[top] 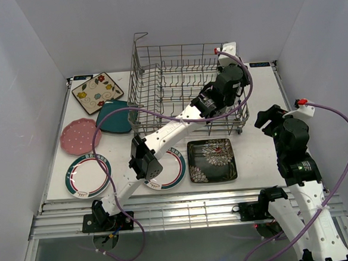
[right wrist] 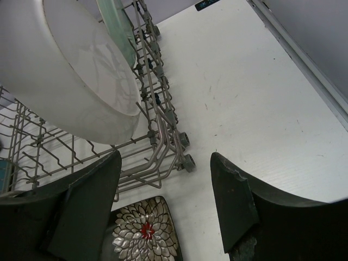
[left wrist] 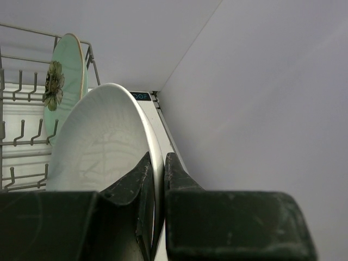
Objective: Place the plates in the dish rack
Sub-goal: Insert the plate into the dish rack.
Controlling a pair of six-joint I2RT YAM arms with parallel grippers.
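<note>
Left claw [left wrist: 157, 179] pinched the white plate [left wrist: 98, 147] on edge, ready to slot into the dish rack [top: 136, 79]; right claw [right wrist: 166, 190] wide, empty.

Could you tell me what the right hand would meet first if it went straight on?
Likely the dish rack's wheeled corner leg, else bare table just beside it; depth is unclear.

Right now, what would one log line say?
left pincer: shut on white plate | right pincer: open, empty | dish rack: holds mint plate
</note>
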